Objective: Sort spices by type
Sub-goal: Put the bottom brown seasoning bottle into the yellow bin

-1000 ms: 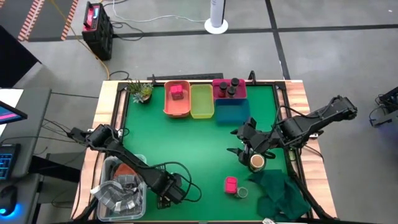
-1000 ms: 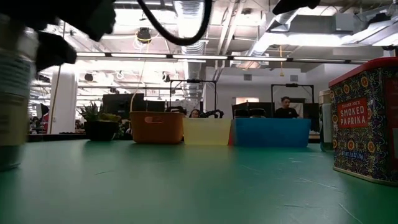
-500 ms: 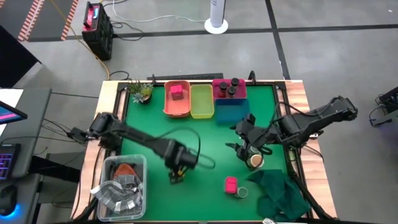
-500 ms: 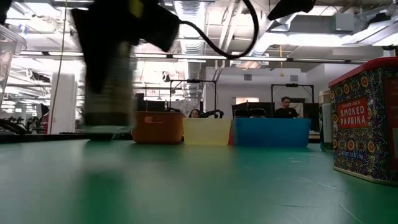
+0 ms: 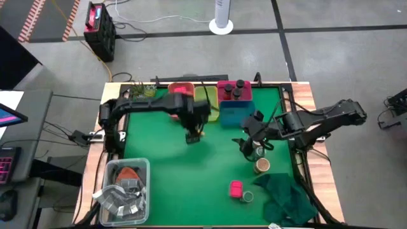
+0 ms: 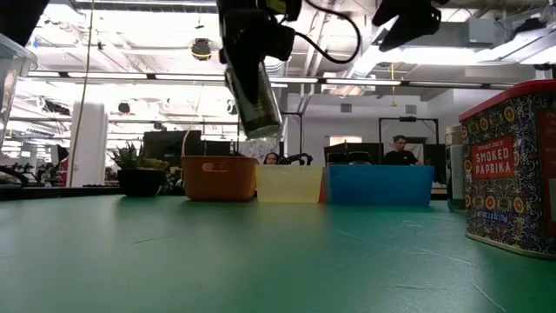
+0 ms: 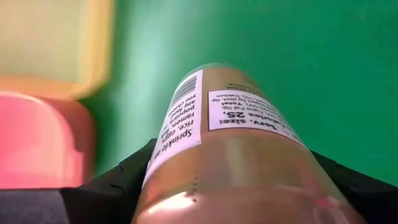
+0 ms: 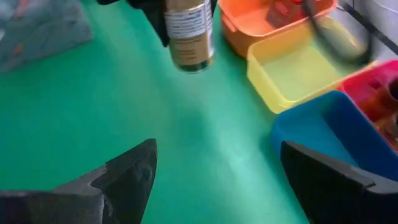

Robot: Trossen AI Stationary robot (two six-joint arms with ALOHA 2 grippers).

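Note:
My left gripper [image 5: 193,127] is above the green mat in front of the yellow-green bin [image 5: 206,105], shut on a clear spice jar with a white label [image 6: 254,91]. That jar fills the left wrist view [image 7: 230,143] and shows in the right wrist view [image 8: 188,34]. My right gripper [image 5: 251,145] is open at the mat's right side, just beyond a round tan-topped jar [image 5: 261,166] that stands on its base. A pink cube box [image 5: 236,188] and a green-capped jar [image 5: 247,196] stand near the near edge. Dark-capped jars [image 5: 234,90] sit in the pink bin. My left gripper pinches the jar's upper body [image 6: 248,65] between its two fingers [image 7: 118,183], one on each side. The fingers come from above, pointing down. The jar is lifted clear of the mat and hangs below the fingers, slightly tilted, its bottom end [image 8: 191,62] lowest.
The orange bin [image 5: 181,102] holds a pink cube; the blue bin [image 5: 236,114] is beside the pink bin at the far edge. A dark green cloth [image 5: 286,194] lies at the near right, a clear tub [image 5: 124,191] at the near left, a plant [image 5: 143,93] at the far left.
My left gripper has swung from the near left corner across the mat toward the far edge and the bins, carrying the jar lifted clear. My right gripper has drawn back from over the tan-topped jar toward the far edge, leaving that jar standing.

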